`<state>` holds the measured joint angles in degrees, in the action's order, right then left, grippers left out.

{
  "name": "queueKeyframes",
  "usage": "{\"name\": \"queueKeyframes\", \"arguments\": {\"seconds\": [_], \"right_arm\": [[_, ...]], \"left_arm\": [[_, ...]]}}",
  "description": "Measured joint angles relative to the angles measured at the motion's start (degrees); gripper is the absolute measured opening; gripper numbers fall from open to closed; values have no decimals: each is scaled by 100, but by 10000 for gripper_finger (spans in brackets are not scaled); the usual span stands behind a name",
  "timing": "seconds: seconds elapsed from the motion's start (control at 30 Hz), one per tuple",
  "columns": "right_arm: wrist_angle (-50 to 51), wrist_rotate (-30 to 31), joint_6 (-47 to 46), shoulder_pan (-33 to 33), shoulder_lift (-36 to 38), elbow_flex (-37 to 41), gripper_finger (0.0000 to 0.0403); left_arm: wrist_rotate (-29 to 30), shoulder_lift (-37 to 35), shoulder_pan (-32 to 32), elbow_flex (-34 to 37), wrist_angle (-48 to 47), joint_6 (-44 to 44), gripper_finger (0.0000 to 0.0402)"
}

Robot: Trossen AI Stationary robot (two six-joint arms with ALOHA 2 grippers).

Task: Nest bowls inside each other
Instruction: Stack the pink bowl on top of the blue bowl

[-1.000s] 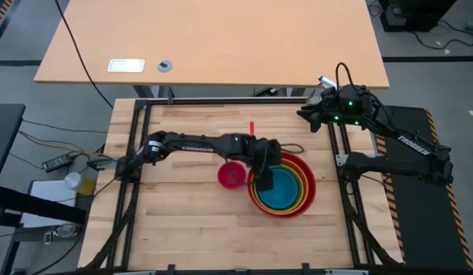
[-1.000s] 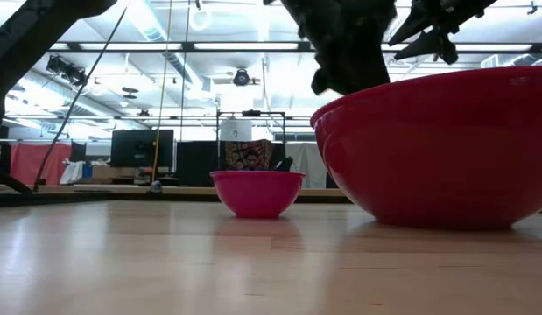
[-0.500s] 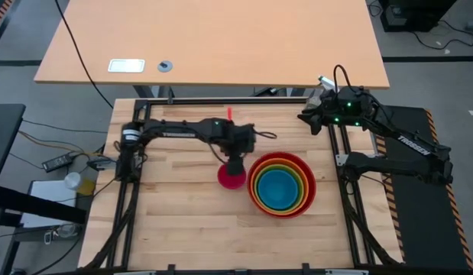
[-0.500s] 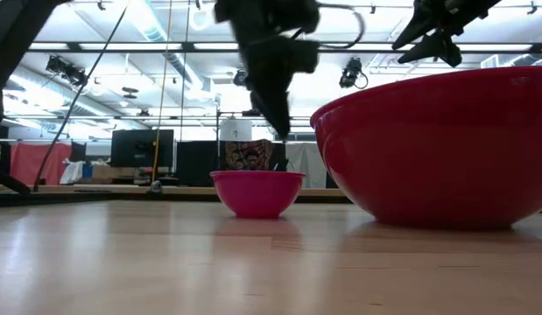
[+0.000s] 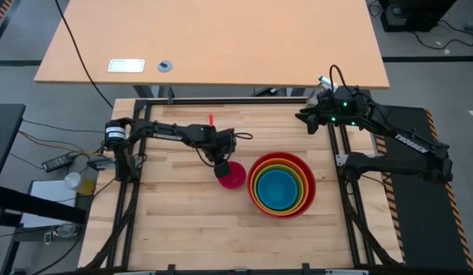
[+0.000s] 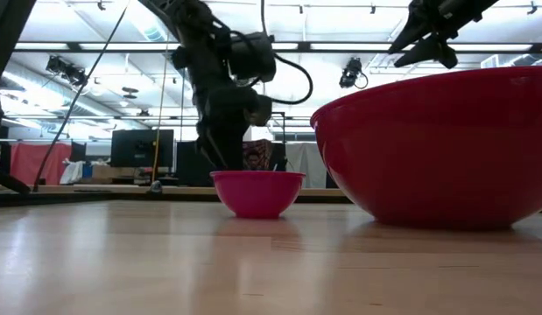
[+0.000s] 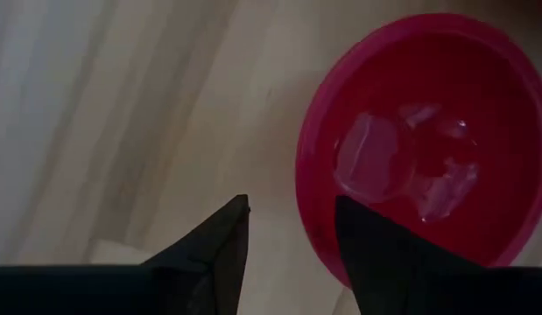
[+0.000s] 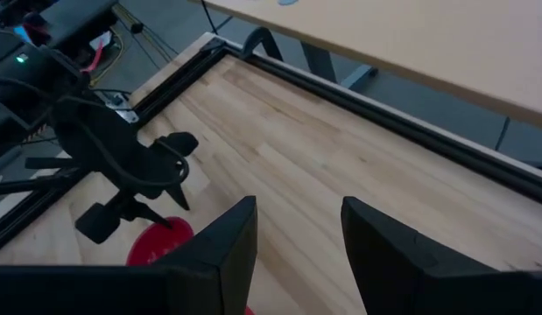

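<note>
The smallest bowl, magenta pink (image 5: 231,176) (image 6: 257,192) (image 7: 428,131), stands on its base on the wooden table, just left of the stack. The stack is the blue bowl (image 5: 280,189) inside the green, inside the yellow, inside the orange, inside the big red one (image 5: 256,200) (image 6: 446,149). My left gripper (image 5: 223,163) (image 6: 220,164) (image 7: 292,203) is open and points steeply down at the pink bowl's far-left rim; no touch shows. My right gripper (image 5: 303,118) (image 8: 297,203) waits open, high over the far right corner.
A black metal frame (image 5: 137,145) borders the table's left, far and right sides. A light wooden desk (image 5: 213,46) stands beyond the far edge. Bare tabletop (image 5: 190,229) lies in front of the bowls, toward the near edge.
My left gripper has left its place above the stacked bowls, travelled toward the table's left edge and sunk to the pink bowl's rim, rolling somewhat as it went. The bowls have kept their places.
</note>
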<state>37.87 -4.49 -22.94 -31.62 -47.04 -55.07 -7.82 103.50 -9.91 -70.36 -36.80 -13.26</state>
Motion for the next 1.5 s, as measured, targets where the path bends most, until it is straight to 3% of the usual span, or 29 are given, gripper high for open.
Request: {"name": "queueKeyframes", "arguments": {"seconds": [0.3,0.43,0.6,0.87,1.03,1.2,1.5], "right_arm": [[-27,-151,50,0,-190,0,174],[-147,-153,64,0,-213,0,174],[-287,-153,64,0,-213,0,174],[-287,-194,62,0,-209,0,174],[-262,-276,30,3,-209,0,174],[-77,-154,58,118,-263,0,174],[45,595,16,227,-387,-3,174]], "left_arm": [[-4,0,82,354,318,-363,165],[-1,0,114,353,323,-439,123],[-38,0,116,353,325,-636,23],[-2,-287,105,219,241,-799,15],[-260,-619,123,-412,135,-777,14],[-296,-481,277,-1354,-41,-837,13],[-237,1242,612,-3623,-776,-702,12]]}}
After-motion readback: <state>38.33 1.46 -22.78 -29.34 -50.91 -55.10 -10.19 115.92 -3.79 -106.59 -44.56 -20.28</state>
